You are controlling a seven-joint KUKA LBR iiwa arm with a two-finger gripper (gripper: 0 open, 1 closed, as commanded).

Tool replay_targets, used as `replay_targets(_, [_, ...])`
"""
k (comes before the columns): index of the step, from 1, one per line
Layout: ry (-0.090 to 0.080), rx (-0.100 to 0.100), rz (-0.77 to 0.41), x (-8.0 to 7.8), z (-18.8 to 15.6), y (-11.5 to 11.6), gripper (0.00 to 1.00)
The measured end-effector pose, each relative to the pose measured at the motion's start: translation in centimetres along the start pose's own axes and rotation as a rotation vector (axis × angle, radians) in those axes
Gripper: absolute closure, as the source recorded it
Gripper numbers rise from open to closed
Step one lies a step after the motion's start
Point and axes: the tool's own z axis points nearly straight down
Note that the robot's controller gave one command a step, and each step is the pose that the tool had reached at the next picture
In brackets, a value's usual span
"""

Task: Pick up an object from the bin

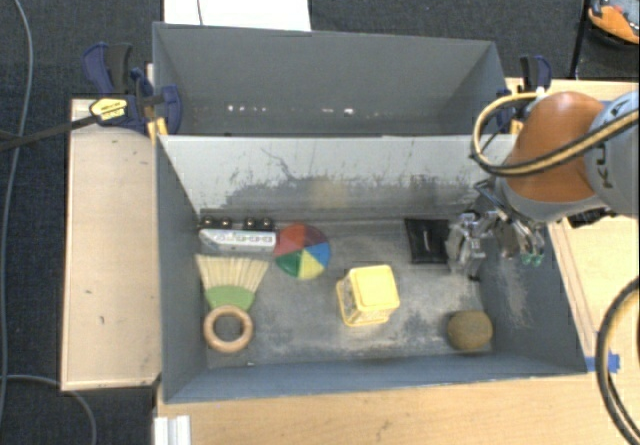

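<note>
My gripper [472,255] hangs at the right side of the bin, just under the orange wrist cover. A small black block [427,240] lies on the floor directly to its left, close to the fingers but not between them. Below the gripper, near the front right corner, rests a round brown ball [469,329]. A yellow blocky object [368,295] sits in the middle of the floor, further left.
At the left lie a multicoloured ball [302,251], a pale grey bar with black knobs [237,234], a cream and green brush [232,275] and a tan ring [229,328]. The bin's right wall slopes close beside the arm.
</note>
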Motion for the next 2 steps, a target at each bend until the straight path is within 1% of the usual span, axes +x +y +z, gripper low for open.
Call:
replay_targets(1, [0.007,-0.003,-0.098,2.3,-2.6,0.1,1.0])
replay_targets(2, [-0.005,0.004,-0.217,2.5,-3.6,3.9,1.0])
